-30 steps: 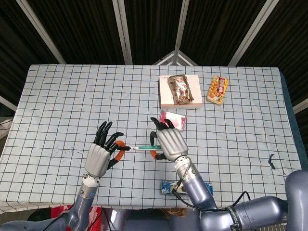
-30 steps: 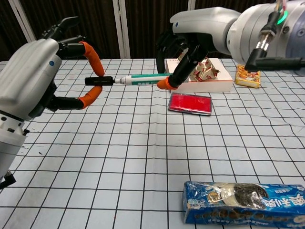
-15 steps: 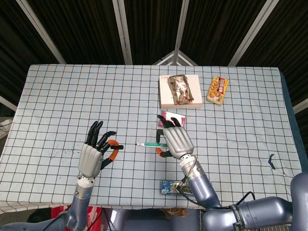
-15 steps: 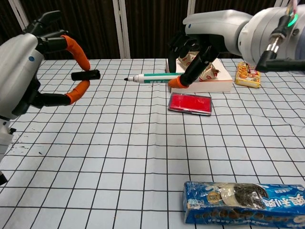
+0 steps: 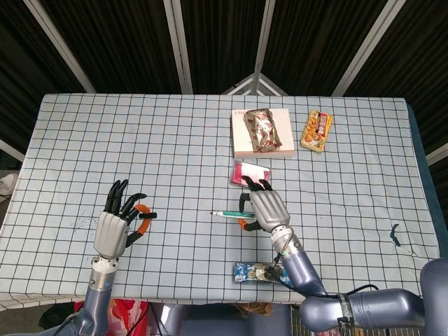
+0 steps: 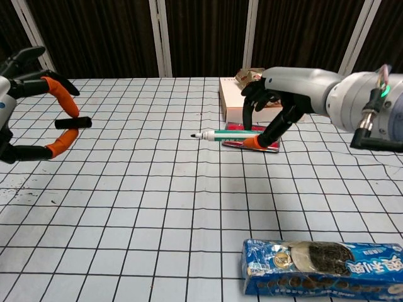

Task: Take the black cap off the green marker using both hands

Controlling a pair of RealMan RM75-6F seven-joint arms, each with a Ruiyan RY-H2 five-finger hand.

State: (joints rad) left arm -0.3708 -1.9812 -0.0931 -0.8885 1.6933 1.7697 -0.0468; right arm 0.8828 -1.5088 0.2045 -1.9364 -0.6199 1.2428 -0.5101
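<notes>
both hands have drawn well apart since the earlier frame: the left hand [image 6: 25, 119] pinches the freed black cap [image 6: 72, 123] in orange-tipped fingers [image 6: 60, 94], while the right hand [image 6: 277, 104] grasps the uncapped green marker [image 6: 230, 134] level above the desk [image 6: 157, 207], near a red case [image 5: 252, 173].

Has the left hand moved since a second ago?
Yes. The left hand, pinching the black cap, has moved to its own left, away from the red case and the green marker in the right hand.
</notes>
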